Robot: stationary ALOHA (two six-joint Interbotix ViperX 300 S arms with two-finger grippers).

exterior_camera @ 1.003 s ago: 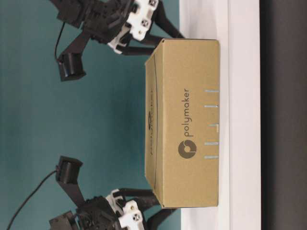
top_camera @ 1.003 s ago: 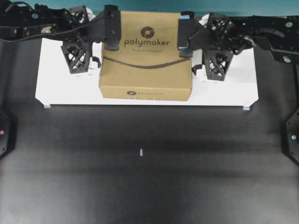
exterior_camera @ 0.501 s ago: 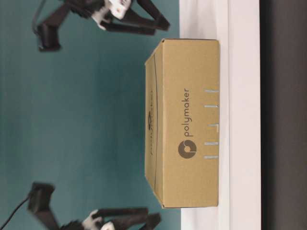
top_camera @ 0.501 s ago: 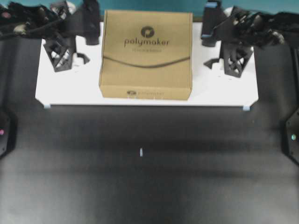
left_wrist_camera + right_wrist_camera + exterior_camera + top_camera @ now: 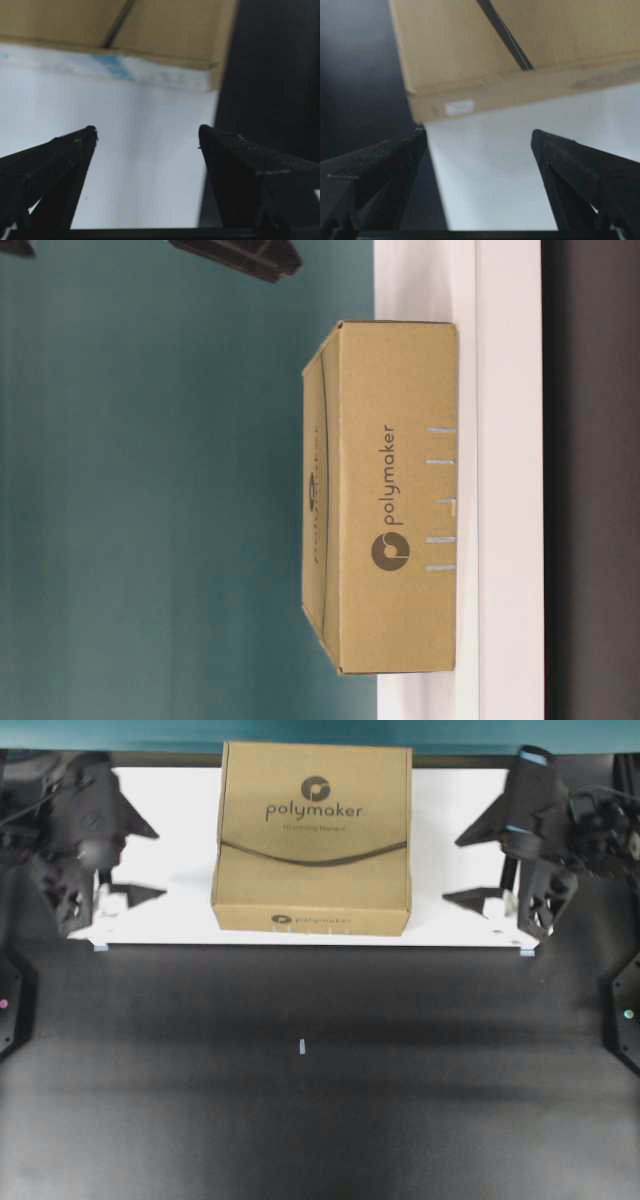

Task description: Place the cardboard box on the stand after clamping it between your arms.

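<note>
The brown cardboard box [image 5: 312, 840], printed "polymaker", lies flat on the middle of the white stand [image 5: 455, 820], with nothing touching it. My left gripper [image 5: 160, 862] is open and empty over the stand's left end, well clear of the box. My right gripper [image 5: 452, 870] is open and empty over the stand's right end, also clear of the box. The left wrist view shows the open left gripper [image 5: 146, 132] over the stand [image 5: 125, 165], with the box [image 5: 165, 25] ahead. The right wrist view shows the open right gripper [image 5: 478, 132], the stand [image 5: 490, 175] and the box [image 5: 470, 45]. The table-level view shows the box [image 5: 395, 500] resting on the stand [image 5: 505, 480].
The stand sits at the back of a black table [image 5: 300, 1120], in front of a teal wall [image 5: 150, 490]. Light-blue marks [image 5: 100, 948] sit at the stand's front corners. A small pale mark [image 5: 301, 1046] lies mid-table. Black arm bases [image 5: 626, 1015] stand at the table's sides.
Both grippers have let go of the box's sides and drawn outward to the stand's ends. The box has stayed in place on the stand.
</note>
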